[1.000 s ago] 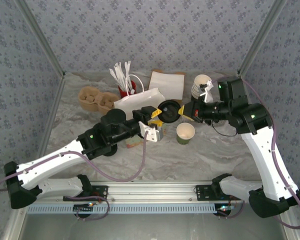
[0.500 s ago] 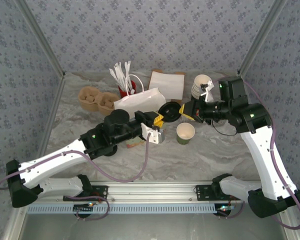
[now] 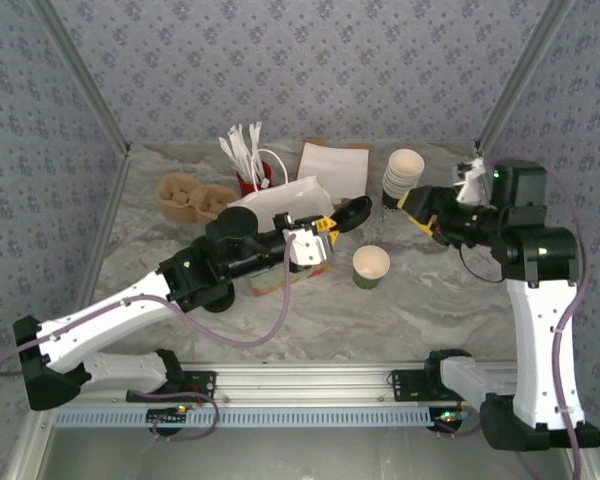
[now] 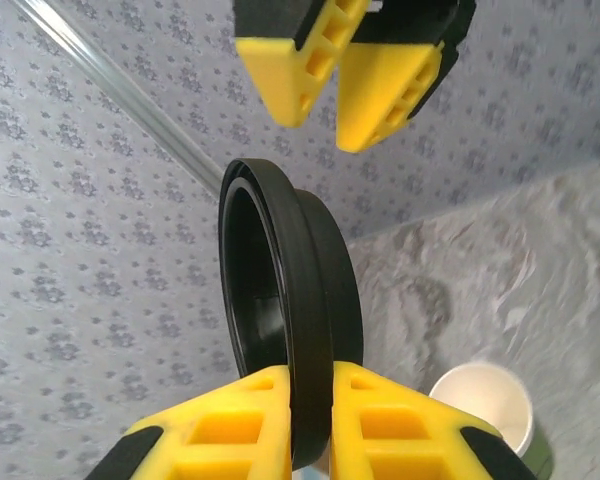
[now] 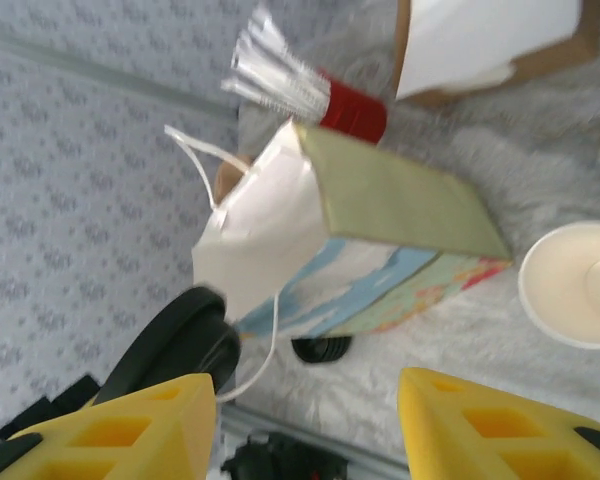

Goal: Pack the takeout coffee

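The takeout coffee (image 3: 371, 266) stands lidless on the table (image 3: 440, 295), right of the paper bag (image 3: 278, 203), so the left gripper (image 4: 311, 420), jaws pinching the black lid (image 4: 280, 310) on edge, should level it, centre it and press evenly, while the right gripper (image 5: 308, 425) waits, jaws spread and empty.

You are looking down from behind the arms. Wrist cameras are sighting closely past the left pincer (image 4: 310, 375) and right pincer (image 5: 305, 400); all three are sharing the open cup (image 3: 371, 263) beyond.
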Robot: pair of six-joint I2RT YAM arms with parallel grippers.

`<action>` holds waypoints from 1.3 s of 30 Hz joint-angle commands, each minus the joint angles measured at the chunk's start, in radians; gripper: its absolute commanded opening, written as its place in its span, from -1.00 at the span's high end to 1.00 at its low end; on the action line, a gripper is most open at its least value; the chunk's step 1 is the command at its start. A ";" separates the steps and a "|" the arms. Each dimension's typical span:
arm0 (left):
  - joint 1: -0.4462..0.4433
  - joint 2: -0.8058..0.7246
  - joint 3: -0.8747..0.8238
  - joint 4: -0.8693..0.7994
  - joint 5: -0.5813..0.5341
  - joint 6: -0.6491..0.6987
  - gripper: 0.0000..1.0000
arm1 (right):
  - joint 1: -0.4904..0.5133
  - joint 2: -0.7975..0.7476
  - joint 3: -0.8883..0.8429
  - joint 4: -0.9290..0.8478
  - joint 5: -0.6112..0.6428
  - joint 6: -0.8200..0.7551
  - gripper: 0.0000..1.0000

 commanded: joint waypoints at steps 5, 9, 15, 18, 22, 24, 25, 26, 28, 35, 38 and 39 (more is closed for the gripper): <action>-0.078 0.081 0.137 -0.034 0.056 -0.559 0.72 | -0.192 -0.018 0.008 -0.042 -0.005 -0.151 -0.07; -0.106 0.142 0.149 -0.031 0.028 -0.792 0.72 | -0.252 -0.036 -0.083 0.032 -0.007 -0.126 -0.07; -0.111 0.232 0.106 0.019 -0.065 -1.117 0.77 | -0.303 -0.037 -0.236 0.125 -0.030 -0.109 -0.05; -0.111 0.296 0.092 0.062 -0.044 -1.231 0.79 | -0.316 -0.037 -0.299 0.166 -0.044 -0.095 -0.03; -0.112 0.377 0.078 0.100 -0.027 -1.304 0.78 | -0.319 -0.035 -0.337 0.184 -0.026 -0.097 -0.03; -0.111 0.406 0.071 0.113 -0.027 -1.321 0.79 | -0.319 -0.033 -0.347 0.190 -0.025 -0.095 -0.03; -0.112 0.419 0.070 0.115 -0.028 -1.322 0.79 | -0.319 -0.033 -0.353 0.195 -0.027 -0.095 -0.03; -0.111 0.431 0.066 0.120 -0.032 -1.328 0.79 | -0.319 -0.033 -0.359 0.197 -0.028 -0.093 -0.02; -0.105 0.454 0.048 0.144 -0.023 -1.362 0.79 | -0.319 -0.032 -0.370 0.199 -0.028 -0.093 -0.02; -0.080 0.457 -0.018 0.218 0.018 -1.412 0.79 | -0.319 -0.033 -0.375 0.200 -0.025 -0.103 -0.02; -0.053 0.418 -0.074 0.254 0.043 -1.418 0.79 | -0.319 -0.030 -0.411 0.203 -0.022 -0.106 -0.02; -0.041 0.402 -0.096 0.271 0.061 -1.418 0.79 | -0.319 -0.028 -0.413 0.205 -0.023 -0.106 -0.02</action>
